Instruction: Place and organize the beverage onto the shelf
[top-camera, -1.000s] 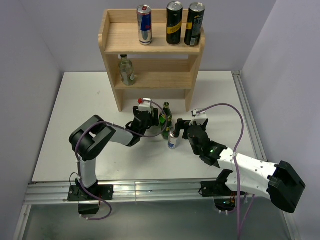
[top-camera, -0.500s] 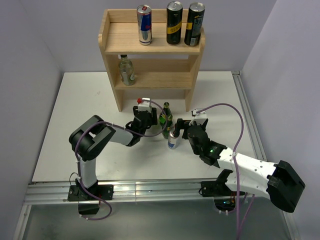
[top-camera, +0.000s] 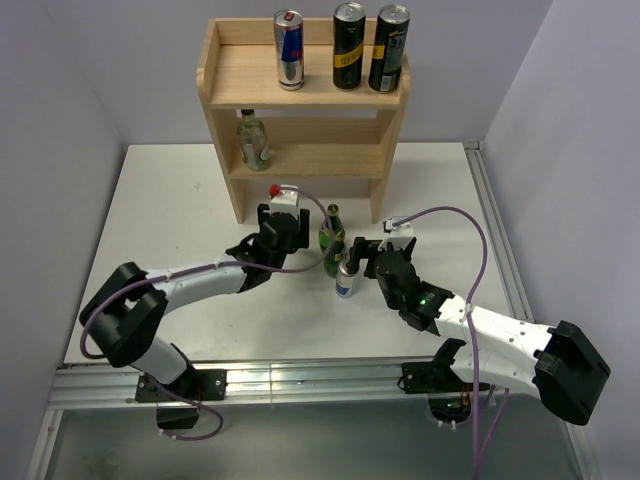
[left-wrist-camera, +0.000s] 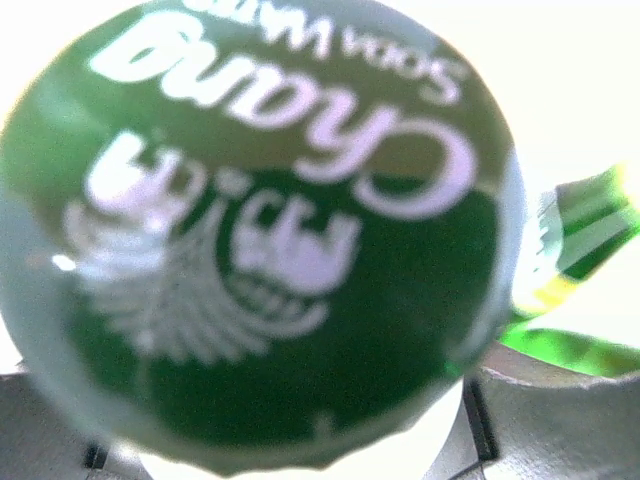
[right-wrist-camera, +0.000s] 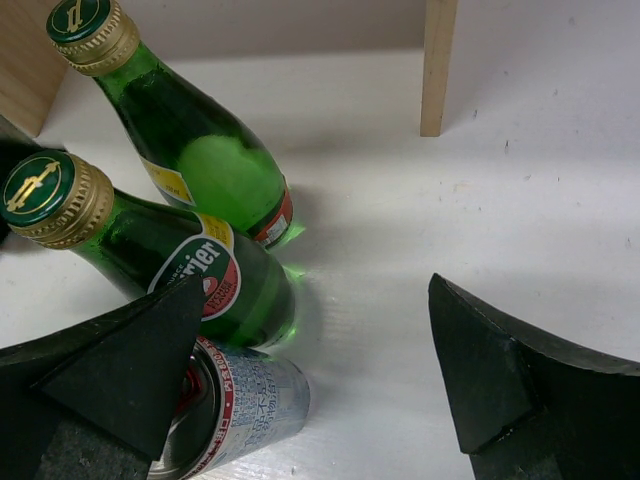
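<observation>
Where white table (top-camera: 160, 210) meets lilac walls (top-camera: 50, 120), wooden shelf (top-camera: 245, 80) stands.

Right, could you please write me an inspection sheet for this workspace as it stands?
Surface: white table, no spills seen.
Job's things: shelf holds three cans on top, a clear bottle below; two green bottles and a silver can stand before it; a Chang-capped bottle sits at the left gripper.
Clutter: nothing seen.
Grippers: left gripper's hold unclear; right gripper open beside the silver can.
Cables: purple cables along both arms.
Surroundings: plain walls, metal rails.
</observation>
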